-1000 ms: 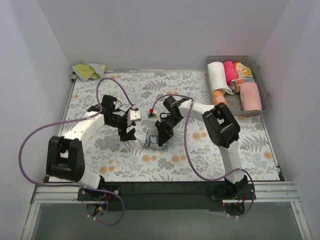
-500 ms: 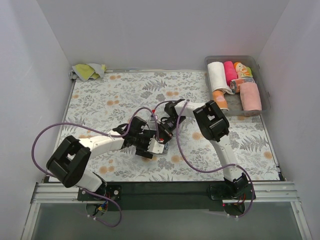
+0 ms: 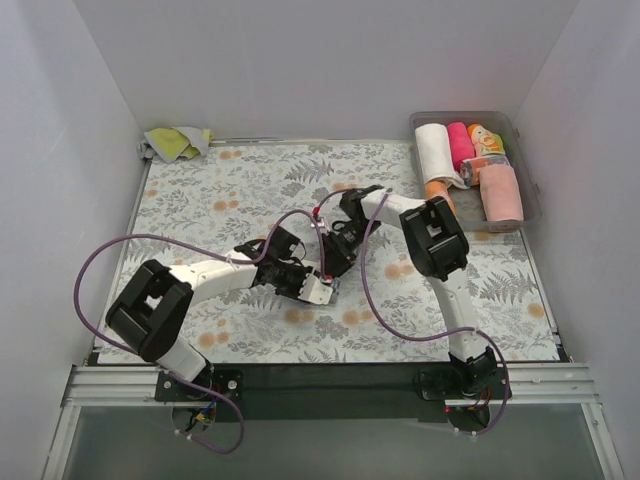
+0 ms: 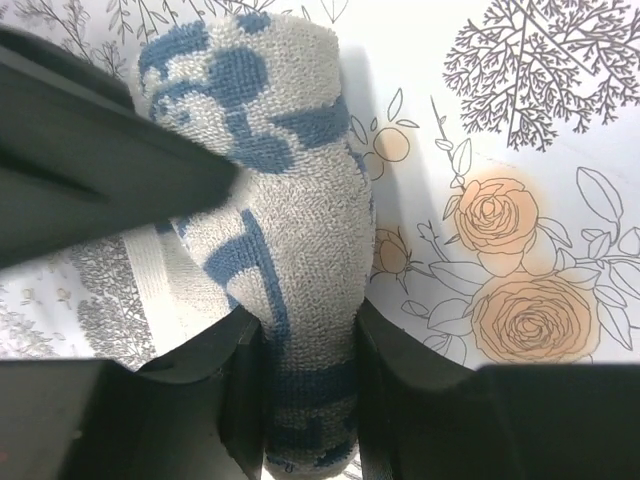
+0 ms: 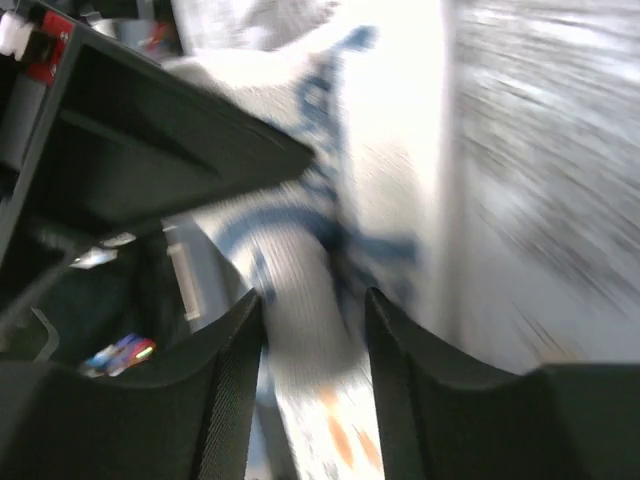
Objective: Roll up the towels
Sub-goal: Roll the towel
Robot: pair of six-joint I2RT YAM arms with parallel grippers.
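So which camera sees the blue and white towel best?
Left wrist view: the blue-print towel fills it, sharp, squeezed by the left end effector. Right wrist shows it blurred; the top view shows only a sliver.

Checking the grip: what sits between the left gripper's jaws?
The rolled blue-print towel, pinched by both jaws, with the floral covering beneath; clear in the left wrist view.

White links [image 3: 222, 274], black joints [image 3: 150, 312], purple cables [image 3: 150, 238]; left pincer [image 4: 308, 330] fingers [image 4: 240, 400] black.
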